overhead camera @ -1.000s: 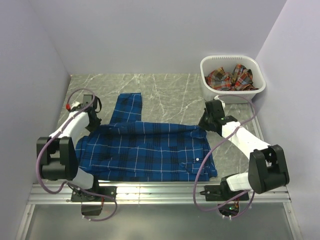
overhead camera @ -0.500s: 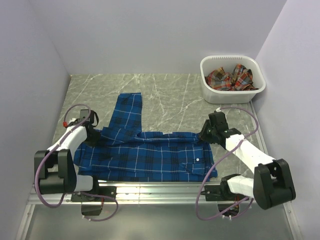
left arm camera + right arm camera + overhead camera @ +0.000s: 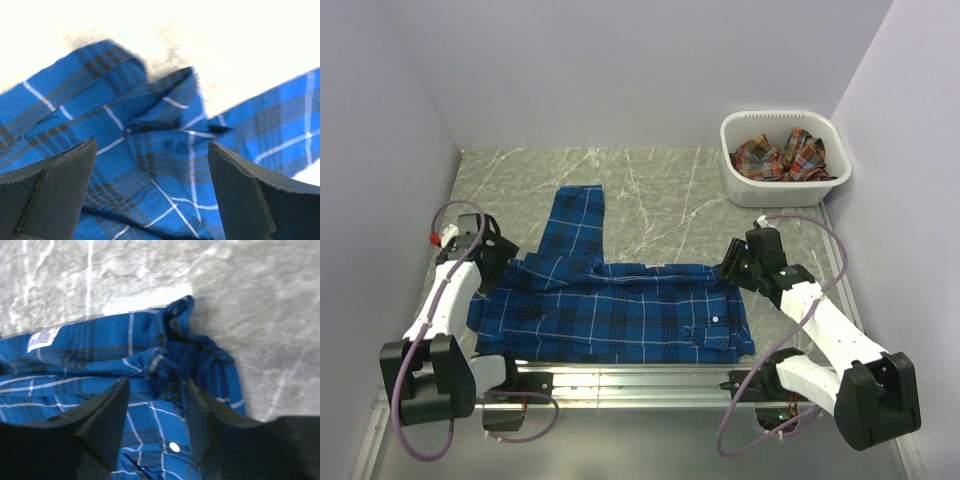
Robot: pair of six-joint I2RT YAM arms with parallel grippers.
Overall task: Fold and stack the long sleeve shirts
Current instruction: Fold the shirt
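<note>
Two plaid shirts in view. Blue shirt (image 3: 620, 310): laid flat as a wide band across the near half of the grey marbled tabletop (image 3: 660, 185), one sleeve (image 3: 575, 215) stretched toward the far wall, a buttoned chest pocket (image 3: 713, 322) near the right end, a white label (image 3: 44, 339) showing on the cloth in the right wrist view. Red-orange shirt (image 3: 780, 157): crumpled inside the white basket (image 3: 737, 180) at the far right corner, well apart from the blue one. Left claw (image 3: 492, 262): at the left end of the blue shirt, low over bunched folds, fingers (image 3: 55, 195) spread wide apart, nothing gripped between them. Right claw (image 3: 732, 262): at the far right corner of the blue shirt, jaws parted, a rumpled peak of blue cloth in the gap between them, not pinched. Both arms reaching inward from the near edge, one at either end of the blue shirt.
</note>
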